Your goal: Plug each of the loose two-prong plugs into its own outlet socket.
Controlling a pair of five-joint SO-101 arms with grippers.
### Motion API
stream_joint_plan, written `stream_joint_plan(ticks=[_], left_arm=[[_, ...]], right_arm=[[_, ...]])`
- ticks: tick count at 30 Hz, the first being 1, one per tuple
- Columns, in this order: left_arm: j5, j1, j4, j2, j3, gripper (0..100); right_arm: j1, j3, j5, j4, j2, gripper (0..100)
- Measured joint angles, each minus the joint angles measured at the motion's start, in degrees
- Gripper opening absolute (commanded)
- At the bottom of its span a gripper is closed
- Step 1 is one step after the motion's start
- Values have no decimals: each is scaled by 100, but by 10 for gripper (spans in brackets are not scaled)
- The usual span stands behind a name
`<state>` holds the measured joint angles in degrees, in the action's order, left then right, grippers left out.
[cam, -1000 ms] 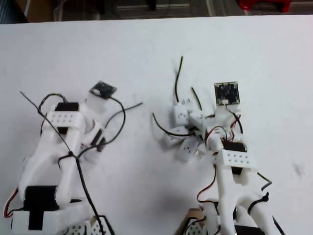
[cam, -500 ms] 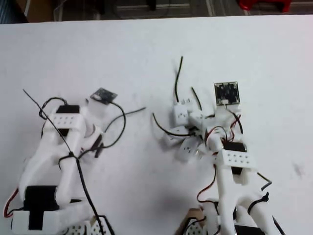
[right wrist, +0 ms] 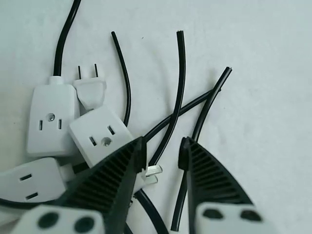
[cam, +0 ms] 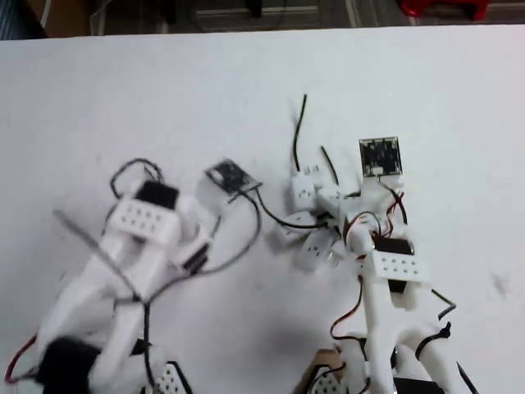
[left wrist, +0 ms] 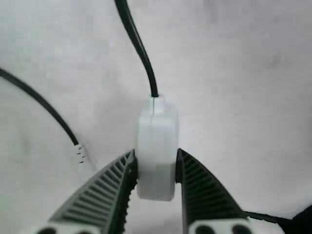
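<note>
White sockets (right wrist: 48, 117) three; left fingers (left wrist: 109, 190) hold one plug (left wrist: 156, 146).

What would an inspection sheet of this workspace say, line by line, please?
Surface: white table.
Job's things: three outlet sockets clustered; two loose two-prong plugs beside them, unplugged; one white piece in the left claw, prongs hidden.
Clutter: nothing seen.
Claws: left claw shut on the white piece; right claw open above black cables.
Cables: black cables cross by the sockets; one leaves the white piece.
Surroundings: dark floor and a red thing past the table.
</note>
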<state>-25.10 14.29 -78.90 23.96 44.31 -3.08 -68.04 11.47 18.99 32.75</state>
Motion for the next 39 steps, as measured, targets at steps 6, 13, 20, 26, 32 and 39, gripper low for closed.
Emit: stream_joint_plan(ticks=[6, 13, 20, 26, 32, 39], left_arm=[[0, 299, 1143, 1055, 1310, 61], [-246, 308, 1635, 1143, 1732, 90], [-378, -79, 1670, 1143, 1732, 378], [-404, -554, 1899, 1143, 1749, 377], [-756, -949, 2251, 1143, 1767, 377], [-1266, -1793, 2787, 1143, 1767, 377]], right_arm=[[0, 0, 0, -18, 0, 122], [0, 0, 0, -18, 0, 122], [0, 0, 0, -18, 0, 122], [0, 0, 0, -18, 0, 122], [70, 0, 0, -18, 0, 122], [70, 0, 0, -18, 0, 122]])
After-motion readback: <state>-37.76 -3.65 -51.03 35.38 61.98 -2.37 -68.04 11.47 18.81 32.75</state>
